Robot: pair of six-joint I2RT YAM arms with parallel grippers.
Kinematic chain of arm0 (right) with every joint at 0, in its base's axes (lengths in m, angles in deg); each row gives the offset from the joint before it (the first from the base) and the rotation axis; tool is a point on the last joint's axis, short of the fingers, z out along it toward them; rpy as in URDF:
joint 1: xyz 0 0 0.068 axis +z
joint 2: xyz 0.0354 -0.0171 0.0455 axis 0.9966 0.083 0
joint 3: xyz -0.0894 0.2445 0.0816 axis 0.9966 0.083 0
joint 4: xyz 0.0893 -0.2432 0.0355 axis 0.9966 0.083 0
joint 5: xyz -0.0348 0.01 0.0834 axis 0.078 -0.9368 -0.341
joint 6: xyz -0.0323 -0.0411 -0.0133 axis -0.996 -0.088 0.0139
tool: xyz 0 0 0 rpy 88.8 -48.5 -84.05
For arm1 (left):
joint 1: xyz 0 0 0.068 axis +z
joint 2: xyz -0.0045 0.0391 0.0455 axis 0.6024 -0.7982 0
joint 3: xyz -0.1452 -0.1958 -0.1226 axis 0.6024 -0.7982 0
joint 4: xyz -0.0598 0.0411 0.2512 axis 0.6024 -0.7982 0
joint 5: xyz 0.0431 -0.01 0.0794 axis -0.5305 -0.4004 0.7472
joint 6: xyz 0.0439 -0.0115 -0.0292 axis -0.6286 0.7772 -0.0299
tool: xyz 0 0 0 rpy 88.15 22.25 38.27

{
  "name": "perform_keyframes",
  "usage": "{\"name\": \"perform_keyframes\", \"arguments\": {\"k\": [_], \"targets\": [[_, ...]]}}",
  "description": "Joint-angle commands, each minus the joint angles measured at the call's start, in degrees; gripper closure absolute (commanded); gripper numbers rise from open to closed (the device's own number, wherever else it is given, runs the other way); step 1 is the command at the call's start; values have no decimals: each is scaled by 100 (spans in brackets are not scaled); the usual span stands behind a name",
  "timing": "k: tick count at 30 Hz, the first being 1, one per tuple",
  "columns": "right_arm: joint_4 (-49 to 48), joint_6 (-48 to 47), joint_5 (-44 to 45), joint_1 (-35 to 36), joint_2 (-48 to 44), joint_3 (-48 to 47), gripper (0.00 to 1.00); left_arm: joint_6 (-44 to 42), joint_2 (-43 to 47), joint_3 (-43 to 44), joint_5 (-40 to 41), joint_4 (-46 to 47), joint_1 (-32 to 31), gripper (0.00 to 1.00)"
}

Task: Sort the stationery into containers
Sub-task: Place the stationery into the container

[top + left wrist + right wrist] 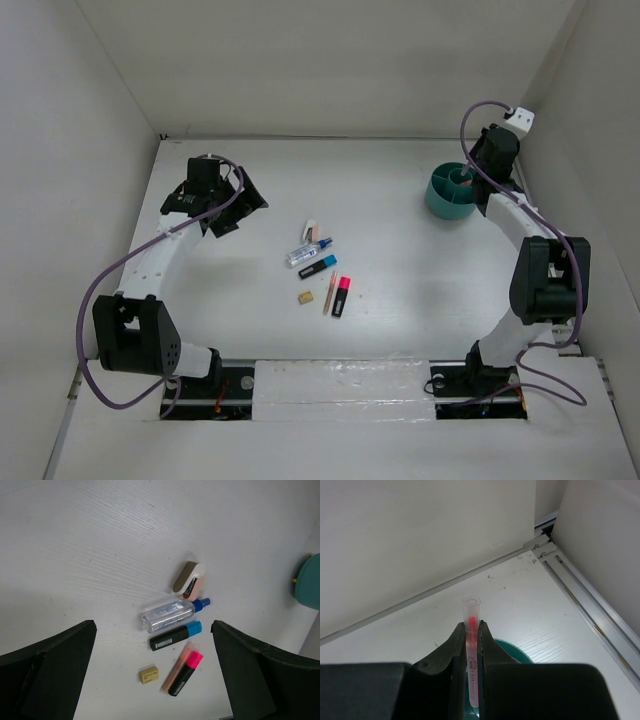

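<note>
- Sorting is partly done. One thin pink plastic pen [471, 611] is pinched upright by the right gripper [471, 630], which is closed tight on it.
- This pen is held right above the round teal plastic cup [445, 203], at the far right of the white desk [420, 300]. It is not yet let go.
- Whether anything lies inside the cup cannot be told.
- Six things are left in the middle of the desk, well apart from the cup:
  - a white and pink stapler
  - a clear blue-capped tube [170, 615]
  - a black blue-capped highlighter [175, 636]
  - a small tan block [149, 674]
  - a second thin pink pen [177, 669]
  - a black pink-capped highlighter [186, 673]
- The left gripper [237, 210] is held wide open and empty, to the left of these things.
</note>
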Motion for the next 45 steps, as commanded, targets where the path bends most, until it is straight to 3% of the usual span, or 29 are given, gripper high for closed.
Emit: {"name": "perform_keyframes", "arguments": {"k": [1, 12, 13, 26, 30, 40, 45], "targets": [[-299, 44, -87, -15, 10, 93, 100, -77, 23, -82, -147, 103, 2, 0], [-299, 96, -193, -15, 10, 261, 97, -77, -30, -83, -262, 156, 2, 0], [-299, 96, -193, -15, 10, 261, 91, -77, -30, -83, -262, 156, 2, 0], [-70, 96, -254, -15, 10, 314, 79, -77, 23, -188, -314, 209, 2, 0], [-18, 96, -254, -15, 10, 314, 62, -77, 23, -188, -314, 209, 2, 0], [-18, 149, -254, -15, -209, 366, 56, -77, 23, -188, -376, 262, 2, 0], [44, 18, -246, 203, -437, 113, 38, -77, 23, -188, -315, 262, 2, 0]]}}
